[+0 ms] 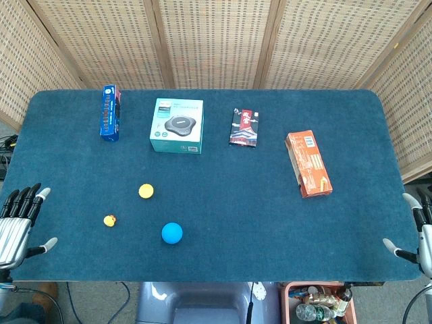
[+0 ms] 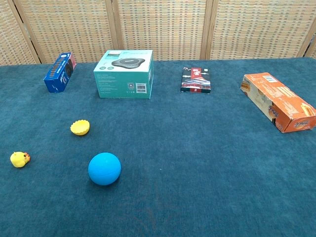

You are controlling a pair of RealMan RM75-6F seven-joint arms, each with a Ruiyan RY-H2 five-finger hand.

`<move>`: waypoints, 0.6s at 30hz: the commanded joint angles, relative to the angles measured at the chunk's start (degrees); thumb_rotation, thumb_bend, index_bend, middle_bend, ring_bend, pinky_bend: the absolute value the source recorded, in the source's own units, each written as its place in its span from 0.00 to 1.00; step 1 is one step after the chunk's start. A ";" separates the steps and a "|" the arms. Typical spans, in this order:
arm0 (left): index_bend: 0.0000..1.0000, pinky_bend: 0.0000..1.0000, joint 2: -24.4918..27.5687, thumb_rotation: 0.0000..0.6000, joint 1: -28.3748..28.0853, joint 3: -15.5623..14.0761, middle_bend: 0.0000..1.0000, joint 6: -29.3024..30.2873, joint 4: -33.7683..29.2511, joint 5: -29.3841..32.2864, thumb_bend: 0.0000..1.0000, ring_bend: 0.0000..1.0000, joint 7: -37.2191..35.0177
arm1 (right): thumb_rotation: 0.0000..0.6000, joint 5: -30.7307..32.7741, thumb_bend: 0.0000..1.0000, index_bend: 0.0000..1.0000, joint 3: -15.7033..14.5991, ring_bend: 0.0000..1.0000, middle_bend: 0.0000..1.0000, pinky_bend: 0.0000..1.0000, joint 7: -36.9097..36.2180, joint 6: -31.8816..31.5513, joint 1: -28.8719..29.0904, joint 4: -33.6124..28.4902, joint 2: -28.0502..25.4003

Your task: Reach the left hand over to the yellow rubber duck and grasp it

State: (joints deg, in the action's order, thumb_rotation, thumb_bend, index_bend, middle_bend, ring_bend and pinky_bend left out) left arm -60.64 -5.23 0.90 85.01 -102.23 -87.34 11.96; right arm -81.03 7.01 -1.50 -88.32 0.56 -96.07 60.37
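A yellow duck [image 1: 109,220], blue ball [image 1: 172,233], teal box [image 1: 177,125] and orange carton [image 1: 308,163] are seen on a dark-blue worktop [image 1: 270,223].

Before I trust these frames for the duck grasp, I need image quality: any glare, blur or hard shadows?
Head view: even light, no glare, small yellow rubber duck sharp, left hand cropped at the edge. Chest view: sharp, soft shadows under the duck and blue ball.
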 commanded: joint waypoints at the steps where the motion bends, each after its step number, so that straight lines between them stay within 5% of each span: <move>1: 0.00 0.00 0.02 1.00 -0.08 -0.01 0.00 -0.33 -0.02 0.27 0.00 0.00 -0.09 | 1.00 0.07 0.00 0.00 0.00 0.00 0.00 0.00 0.09 0.12 0.04 -0.02 -0.01; 11: 0.00 0.00 -0.71 1.00 -0.92 -0.20 0.00 -2.22 1.10 0.51 0.00 0.00 0.22 | 1.00 -0.23 0.00 0.00 -0.15 0.00 0.00 0.00 0.12 0.07 -0.01 -0.41 -0.18; 18: 0.00 0.00 -6.98 1.00 -6.34 0.60 0.00 -13.41 8.40 5.26 0.00 0.00 0.34 | 1.00 0.19 0.00 0.00 -0.06 0.00 0.00 0.00 -0.63 0.63 0.10 -0.38 -0.52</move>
State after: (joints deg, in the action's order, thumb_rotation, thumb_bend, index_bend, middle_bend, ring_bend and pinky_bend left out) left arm -64.39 -8.81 1.10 76.53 -97.41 -84.44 12.24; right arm -80.93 6.91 -2.03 -87.78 0.64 -96.50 59.91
